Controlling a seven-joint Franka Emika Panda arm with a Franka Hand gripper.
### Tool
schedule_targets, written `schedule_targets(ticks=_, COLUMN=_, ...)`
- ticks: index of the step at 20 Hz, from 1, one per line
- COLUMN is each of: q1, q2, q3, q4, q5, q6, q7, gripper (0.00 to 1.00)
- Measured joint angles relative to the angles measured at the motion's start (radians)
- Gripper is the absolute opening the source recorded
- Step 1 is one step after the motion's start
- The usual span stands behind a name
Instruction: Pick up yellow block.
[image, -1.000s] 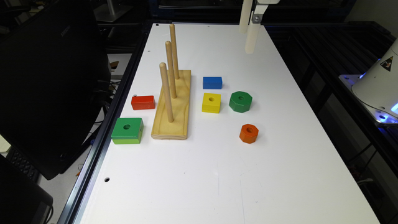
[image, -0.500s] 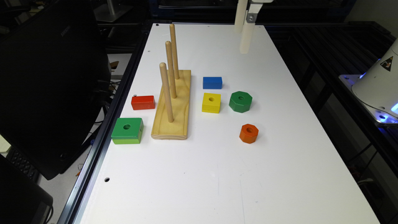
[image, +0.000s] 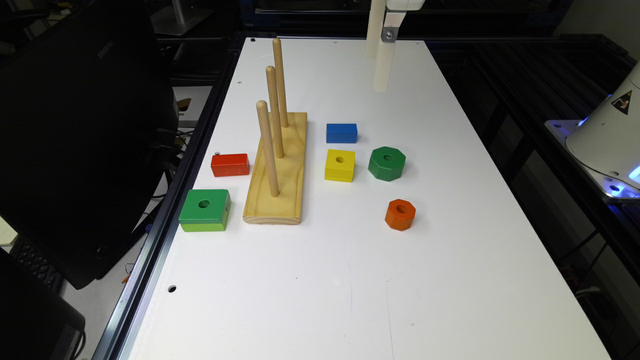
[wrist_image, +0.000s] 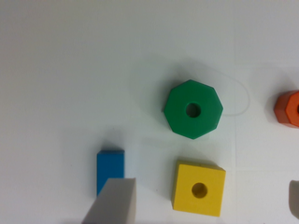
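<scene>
Yellow block (image: 340, 164) sits flat on the white table (image: 350, 290), hole up, roughly mid-table in ext. view. Blue block (image: 341, 133) is just beyond it, apart by a thin strip of table. Green octagon block (image: 387, 163) is just beside it toward ext. view's right, not touching. Wooden peg base (image: 276, 170) w/ three upright pegs lies toward ext. view's left of the yellow block, a clear gap between. Orange octagon block (image: 400, 214) is nearer the camera, off toward the right, well apart from the yellow one. Red block (image: 230, 165) and green square block (image: 205, 210) are on the far side of the peg base, near the table's left edge in ext. view.

Gripper (image: 381, 62) hangs high over the far part of the table, well above and beyond the blue block, touching nothing.

Wrist view looks straight down: yellow block (wrist_image: 199, 188) w/ round hole, green octagon block (wrist_image: 193, 109) near it, blue block (wrist_image: 110, 169) partly covered by one pale fingertip (wrist_image: 112, 205); a 2nd pale tip shows at the frame edge, far from the 1st. So fingers are spread wide, nothing between them. Orange octagon block (wrist_image: 288, 108) is cut off at the frame edge.
</scene>
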Motion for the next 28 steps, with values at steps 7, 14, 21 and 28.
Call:
schedule_targets(ticks=7, q1=0.000, q2=0.076, q3=0.000, q4=-0.001, q5=-0.0066, q6=0.068, q7=0.003, gripper=1.00)
schedule_targets(ticks=14, q1=0.001, q2=0.074, q3=0.007, q4=0.003, q5=-0.0066, q6=0.068, q7=0.010, gripper=1.00)
schedule_targets(ticks=21, q1=0.001, q2=0.077, q3=0.016, q4=0.013, q5=-0.0068, q6=0.068, q7=0.021, gripper=1.00)
schedule_targets(ticks=28, q1=-0.001, q2=0.163, q3=0.016, q4=0.013, q5=-0.0268, q6=0.143, q7=0.034, gripper=1.00)
